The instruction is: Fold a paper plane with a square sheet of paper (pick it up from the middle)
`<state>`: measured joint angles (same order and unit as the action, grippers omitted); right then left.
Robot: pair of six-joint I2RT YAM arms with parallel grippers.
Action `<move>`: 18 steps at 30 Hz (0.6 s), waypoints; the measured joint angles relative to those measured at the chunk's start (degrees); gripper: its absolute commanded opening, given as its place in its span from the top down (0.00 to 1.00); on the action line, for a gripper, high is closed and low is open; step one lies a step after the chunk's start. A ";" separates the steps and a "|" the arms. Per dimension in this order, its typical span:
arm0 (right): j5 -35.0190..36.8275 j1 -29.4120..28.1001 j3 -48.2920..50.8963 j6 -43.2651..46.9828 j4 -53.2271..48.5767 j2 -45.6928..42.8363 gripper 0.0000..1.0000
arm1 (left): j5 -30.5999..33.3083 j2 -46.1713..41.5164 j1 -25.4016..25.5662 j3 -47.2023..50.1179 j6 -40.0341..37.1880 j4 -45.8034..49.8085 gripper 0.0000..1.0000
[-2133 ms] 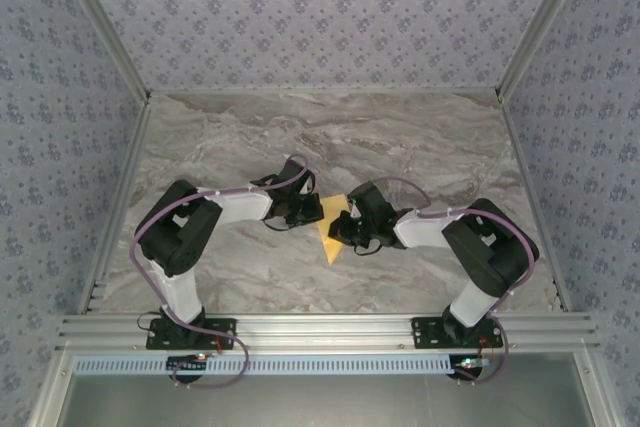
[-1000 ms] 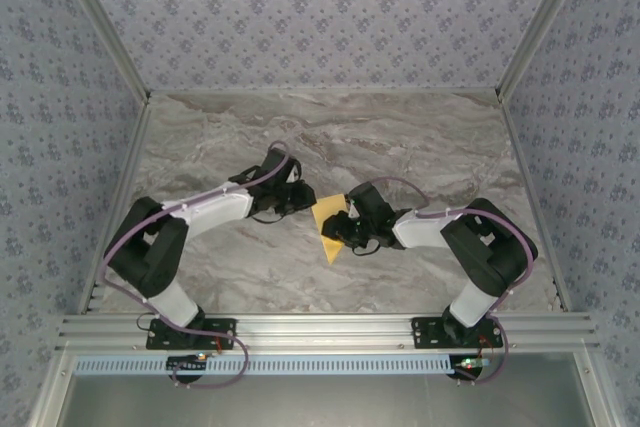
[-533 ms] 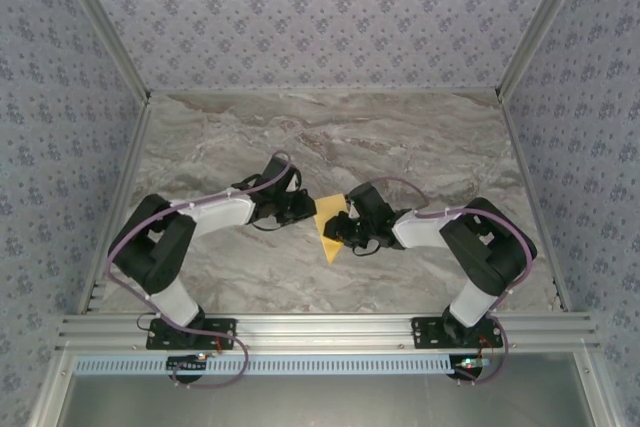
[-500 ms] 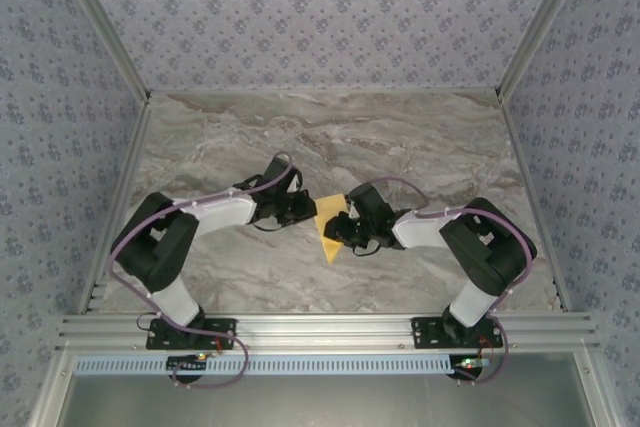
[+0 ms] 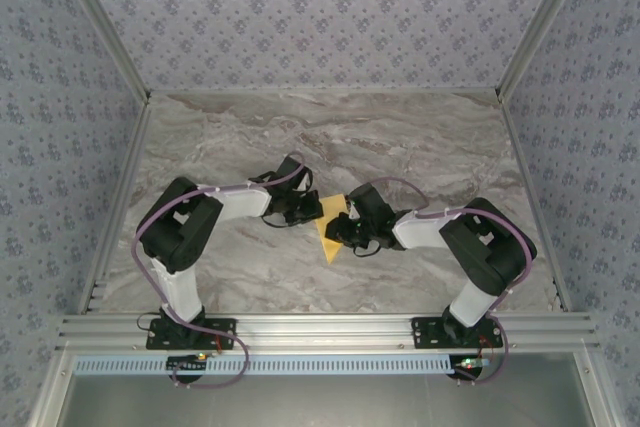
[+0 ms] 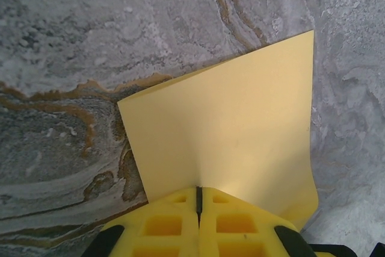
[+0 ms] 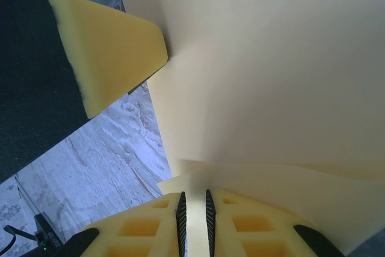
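Both grippers are at the sheet: the left gripper (image 6: 199, 192) is clamped tight on one edge, while the right gripper (image 7: 194, 195) is part open, with a folded edge loose between its jaws. Near the middle of the marble table (image 5: 400, 137), the sheet of paper (image 5: 328, 245) lies between them, partly folded. Pulling apart could tear it. A loose right pinch could let the layers slide, leaving a crooked crease.
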<state>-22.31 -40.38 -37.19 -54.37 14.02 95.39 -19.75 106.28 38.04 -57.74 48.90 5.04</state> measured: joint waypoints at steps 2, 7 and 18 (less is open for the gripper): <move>0.00 0.00 0.04 0.11 0.11 0.00 0.81 | 0.04 0.02 0.00 -0.31 -0.04 0.50 0.93; -0.31 0.00 0.42 0.48 1.09 0.00 0.81 | 0.20 0.07 0.02 -0.52 -0.42 1.14 0.94; -0.66 0.00 0.63 1.27 2.56 0.00 0.82 | 0.24 0.46 0.33 -1.01 -0.44 1.27 0.94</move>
<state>-22.96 -40.38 -36.56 -53.10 16.58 95.39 -19.51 106.74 38.37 -58.74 48.47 6.31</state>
